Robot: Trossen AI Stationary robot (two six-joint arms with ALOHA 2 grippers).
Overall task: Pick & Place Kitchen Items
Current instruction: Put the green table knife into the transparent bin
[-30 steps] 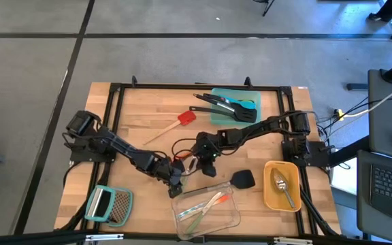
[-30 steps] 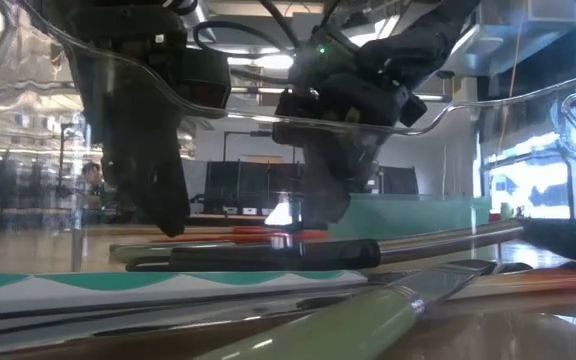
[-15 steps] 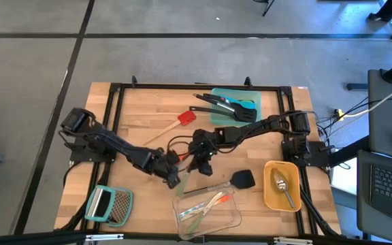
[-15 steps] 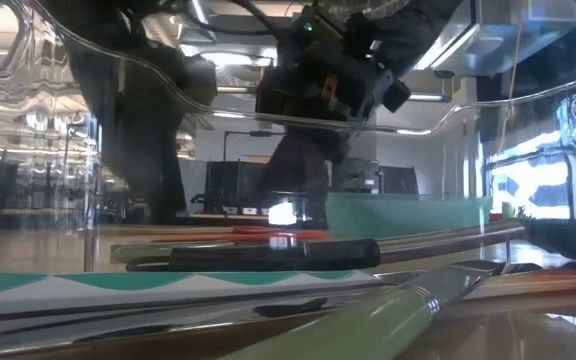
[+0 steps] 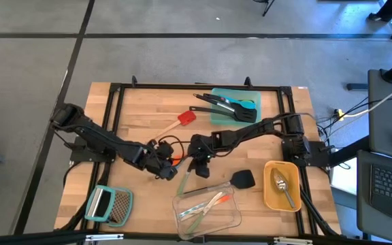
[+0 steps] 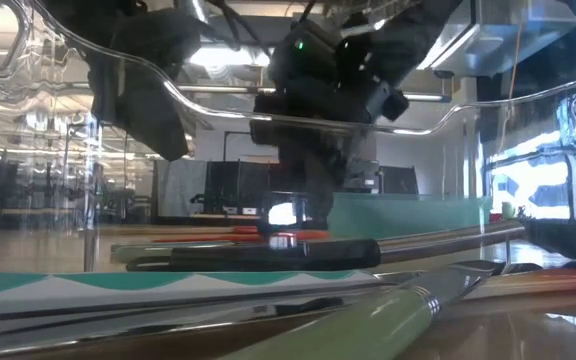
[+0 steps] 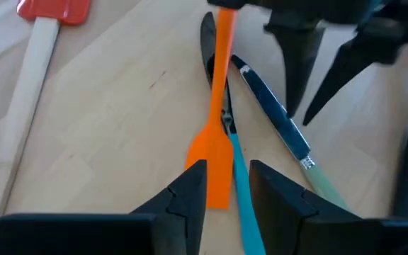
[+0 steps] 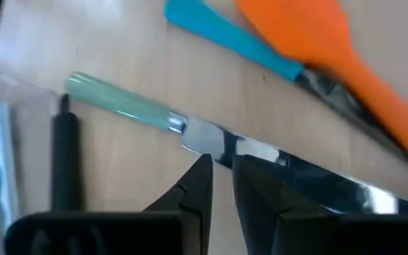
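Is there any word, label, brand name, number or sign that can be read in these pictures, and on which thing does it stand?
No readable text in any view.
The orange spatula, the green-handled knife and the clear container show no print.
The laptop keys at the high view's edge are too small to read.

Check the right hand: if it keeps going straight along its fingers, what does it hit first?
Probably the steel blade of the pale-green-handled knife, lying crosswise right off the tips of the right hand. The blue-handled tool and flat orange spatula lie beyond it. Whether it touches already is unclear.
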